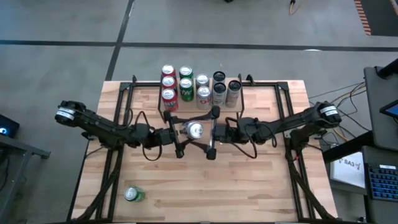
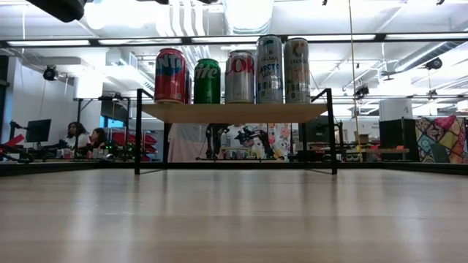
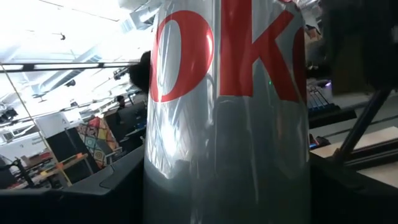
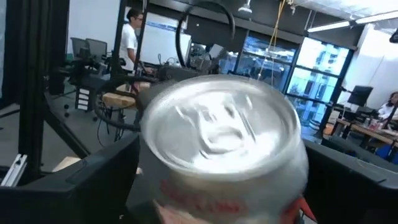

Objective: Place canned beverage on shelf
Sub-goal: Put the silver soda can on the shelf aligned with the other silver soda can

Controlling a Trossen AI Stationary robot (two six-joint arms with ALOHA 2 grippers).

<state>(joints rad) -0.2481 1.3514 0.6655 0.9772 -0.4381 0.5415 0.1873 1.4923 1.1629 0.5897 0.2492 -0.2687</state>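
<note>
Canned beverage first: from above you see a silver can (image 1: pixel 195 130) at mid-table, top facing up, sitting between the two sets of jaws that meet there. Your left gripper (image 1: pixel 181 132) reaches in from one side and your right gripper (image 1: pixel 211 133) from the other, both right against the can. Just beyond them stands the shelf (image 1: pixel 196 107) with ten cans (image 1: pixel 185 86) on it in rows. A green can (image 1: pixel 134 195) stands upright on the table (image 1: pixel 249 180), well apart from both sets of jaws.

At table height you see the shelf (image 2: pixel 234 112) with its row of cans (image 2: pixel 240 76); neither gripper shows here.

Your left wrist camera is filled by the silver can (image 3: pixel 227 118) with red lettering, upright between the left jaws, which grasp it.

Your right wrist camera looks at the can's top (image 4: pixel 221 127), lying between the right jaws; these stand wide, and you cannot tell whether they press on it.
</note>
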